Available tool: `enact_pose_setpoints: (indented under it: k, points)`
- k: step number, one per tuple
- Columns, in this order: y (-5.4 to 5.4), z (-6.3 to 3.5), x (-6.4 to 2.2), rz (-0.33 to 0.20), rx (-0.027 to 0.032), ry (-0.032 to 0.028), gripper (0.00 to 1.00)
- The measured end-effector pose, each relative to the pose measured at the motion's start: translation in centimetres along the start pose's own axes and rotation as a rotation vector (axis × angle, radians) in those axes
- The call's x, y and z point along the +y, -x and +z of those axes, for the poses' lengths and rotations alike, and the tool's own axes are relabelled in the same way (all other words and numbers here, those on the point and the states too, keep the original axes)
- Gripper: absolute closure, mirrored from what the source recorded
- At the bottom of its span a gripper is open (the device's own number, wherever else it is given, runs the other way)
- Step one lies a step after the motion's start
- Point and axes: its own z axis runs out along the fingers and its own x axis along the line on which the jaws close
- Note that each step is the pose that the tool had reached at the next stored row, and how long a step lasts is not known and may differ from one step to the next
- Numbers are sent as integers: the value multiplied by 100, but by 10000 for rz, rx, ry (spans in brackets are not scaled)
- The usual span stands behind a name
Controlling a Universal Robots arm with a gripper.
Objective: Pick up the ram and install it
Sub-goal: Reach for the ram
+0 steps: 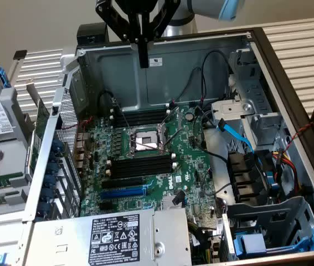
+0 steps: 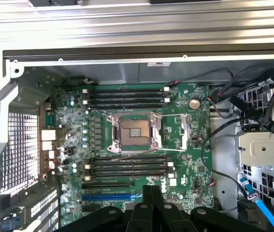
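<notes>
Obs.: The gripper [image 1: 143, 62] hangs high over the far wall of the open computer case [image 1: 289, 111], well above the motherboard [image 1: 192, 160]. The fingers [image 2: 146, 200] are pressed together with nothing between them, so it carries nothing.

Ram: not in the case. What I take for the ram [image 1: 4, 180] is a dark green strip lying on a grey fixture [image 1: 13, 149] outside the case, at the exterior view's left and well apart from the gripper. It is partly cut off at the frame edge, and I cannot make out chips or a label, so this identification is tentative. A second similar strip lies just beside it.

Board: the black memory sockets [image 2: 127, 166] on both sides of the processor socket [image 2: 133, 130] all look empty. Nothing is installed yet.

Step in hand, as I judge it: the approach to the pick-up.

Notes on doing it well:
- Travel sideways at this height so the fingers clear the case wall and its perforated side panel.
- Spread the fingers before descending, not during.
- Line the jaws across the stick's thin faces, near its middle, so it does not swing once lifted.
- Come down straight; a slanted approach could nudge the neighbouring strip.
</notes>
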Motion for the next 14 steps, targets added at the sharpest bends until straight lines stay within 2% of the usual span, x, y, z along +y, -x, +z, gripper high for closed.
enact_pose_setpoints:
  k: [14]
  points:
    - [-17, -1, -5, 2, -3, -1, 89]
